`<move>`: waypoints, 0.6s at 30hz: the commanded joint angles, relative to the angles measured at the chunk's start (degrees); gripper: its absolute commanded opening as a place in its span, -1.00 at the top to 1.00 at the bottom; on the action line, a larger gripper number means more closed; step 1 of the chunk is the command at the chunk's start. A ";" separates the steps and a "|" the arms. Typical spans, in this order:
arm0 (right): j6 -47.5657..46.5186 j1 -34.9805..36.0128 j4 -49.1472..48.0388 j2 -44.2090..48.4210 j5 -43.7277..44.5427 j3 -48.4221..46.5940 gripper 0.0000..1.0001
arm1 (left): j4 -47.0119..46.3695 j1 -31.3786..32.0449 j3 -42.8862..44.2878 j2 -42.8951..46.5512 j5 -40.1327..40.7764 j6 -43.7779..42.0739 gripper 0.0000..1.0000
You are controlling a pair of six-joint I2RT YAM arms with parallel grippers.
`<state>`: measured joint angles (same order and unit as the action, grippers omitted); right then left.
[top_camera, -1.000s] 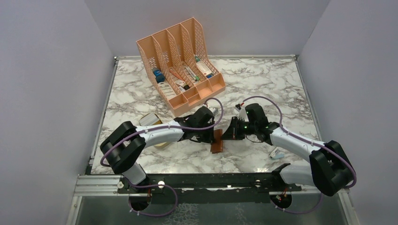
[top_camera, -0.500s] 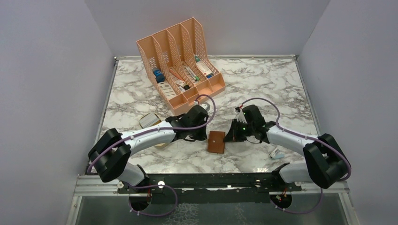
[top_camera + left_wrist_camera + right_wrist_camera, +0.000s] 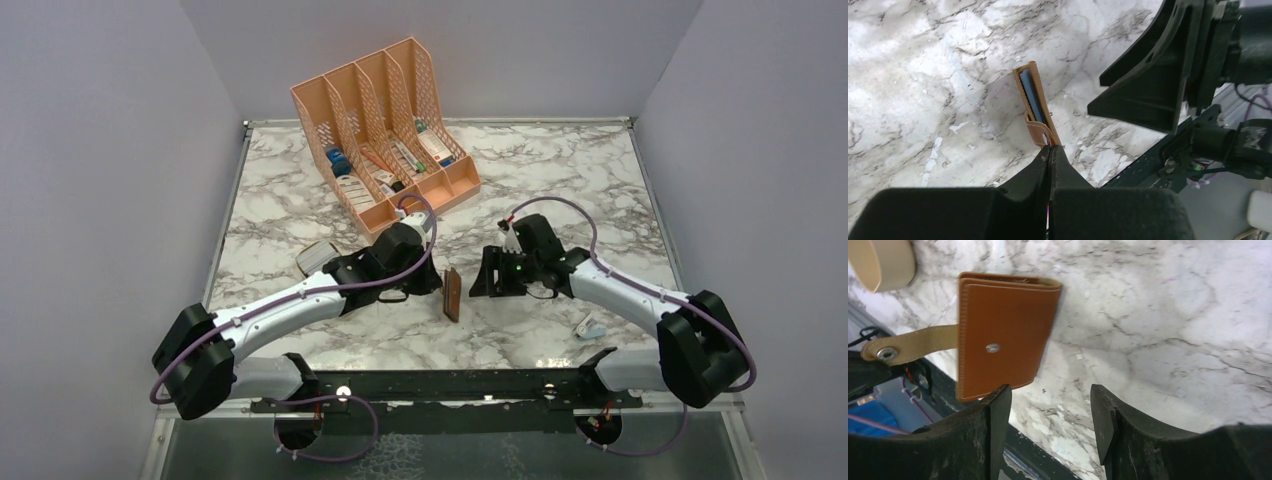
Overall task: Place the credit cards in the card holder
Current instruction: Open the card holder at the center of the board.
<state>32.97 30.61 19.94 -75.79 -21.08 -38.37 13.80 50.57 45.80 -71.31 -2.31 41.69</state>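
Card holder (image 3: 452,294), blue-grey card (image 3: 1031,92) seated, is pinched at its tab by the closed left pincer (image 3: 1050,149); another card is probably owed from the open right pincer (image 3: 1050,407)

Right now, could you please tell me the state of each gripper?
Left gripper: closed, pinching the card holder by its near end.
Right gripper: open, holding nothing.

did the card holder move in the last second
Yes. The card holder has turned up on edge and shifted slightly toward the peach organizer, pinched by the left gripper.
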 commanded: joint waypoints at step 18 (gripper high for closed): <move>8.33 8.68 -6.36 0.93 -5.43 -1.36 -0.18 | -4.23 -0.29 -0.85 1.45 -2.33 3.57 1.00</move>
<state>39.66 38.70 16.08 -75.00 -25.30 -38.37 11.53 50.57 45.06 -70.39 -3.20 44.34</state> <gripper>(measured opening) 0.582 0.010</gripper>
